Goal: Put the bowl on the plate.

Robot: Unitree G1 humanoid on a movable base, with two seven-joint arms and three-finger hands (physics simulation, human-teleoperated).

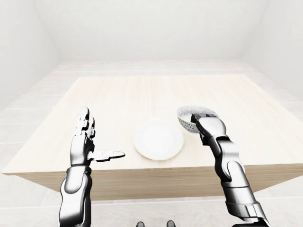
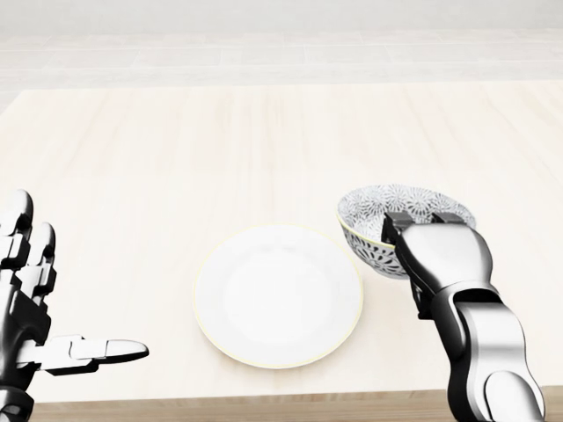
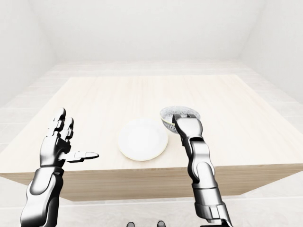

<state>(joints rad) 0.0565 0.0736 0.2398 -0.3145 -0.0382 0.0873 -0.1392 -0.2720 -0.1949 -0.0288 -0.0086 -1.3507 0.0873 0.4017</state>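
While the right hand [image 2: 440, 251] clamps the bowl [image 2: 374, 229] by its rim, the plate [image 2: 278, 295] lies just left of the hand. Likely the carrying step, left hand [image 2: 35, 299] spread and idle; next: shift left, lower, release.

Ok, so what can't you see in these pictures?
- Head view: the right robot hand covers the near side of the bowl, and its own thumb is hidden.
- Head view: the arm behind the left robot hand is cut off at the bottom-left corner.
- Eye views: the bowl's pattern is too small to make out.
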